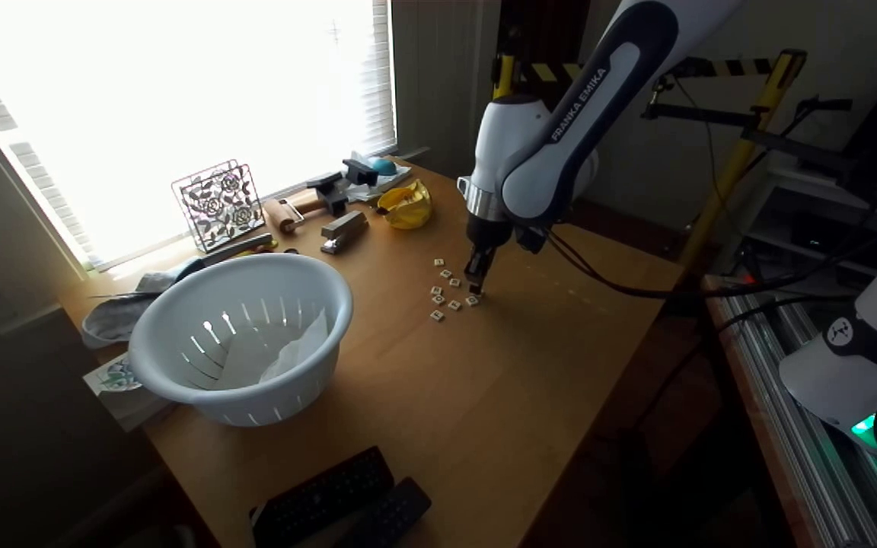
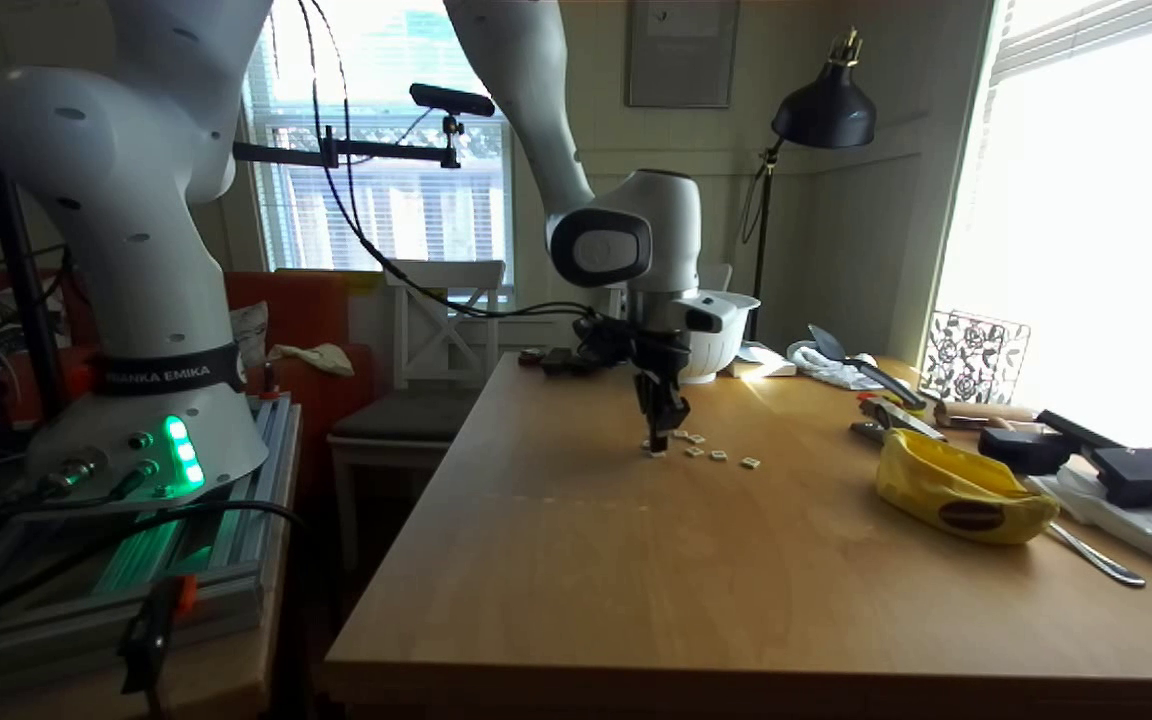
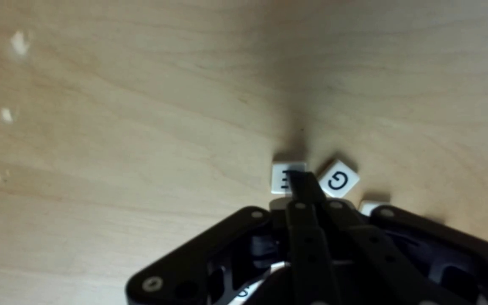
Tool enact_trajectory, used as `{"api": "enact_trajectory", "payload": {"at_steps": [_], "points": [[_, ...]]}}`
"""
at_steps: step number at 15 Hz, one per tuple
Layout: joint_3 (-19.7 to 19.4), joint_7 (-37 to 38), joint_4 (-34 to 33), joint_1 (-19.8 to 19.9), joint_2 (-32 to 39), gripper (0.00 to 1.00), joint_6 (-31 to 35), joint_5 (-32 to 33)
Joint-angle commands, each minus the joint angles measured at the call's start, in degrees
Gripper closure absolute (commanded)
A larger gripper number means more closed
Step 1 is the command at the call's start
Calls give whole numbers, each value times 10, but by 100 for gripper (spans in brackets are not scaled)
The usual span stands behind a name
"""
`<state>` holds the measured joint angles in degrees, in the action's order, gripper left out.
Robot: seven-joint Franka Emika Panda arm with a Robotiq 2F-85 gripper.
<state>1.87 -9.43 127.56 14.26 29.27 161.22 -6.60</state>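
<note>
My gripper points down at the tabletop with its fingers together and nothing visible between them. Its dark tip covers the right part of a white letter tile marked E; whether it touches that tile I cannot tell. Just right of the tip lies a tilted G tile. A further tile is partly hidden by the right finger linkage, and another tile shows through the left linkage. In both exterior views the gripper stands at the edge of a loose group of several small tiles, including one tile.
A white colander with papery material inside stands on the wooden table. Dark remote-like objects lie near one end. Along the window side are a yellow banana-shaped pouch, a stapler and a floral metal holder.
</note>
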Motion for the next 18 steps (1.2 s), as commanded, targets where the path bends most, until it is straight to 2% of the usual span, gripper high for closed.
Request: {"api": "enact_trajectory", "payload": {"at_steps": [1, 18], "points": [[3, -5, 15, 5, 0, 100, -4, -9], [21, -2, 4, 3, 4, 100, -11, -23]]}}
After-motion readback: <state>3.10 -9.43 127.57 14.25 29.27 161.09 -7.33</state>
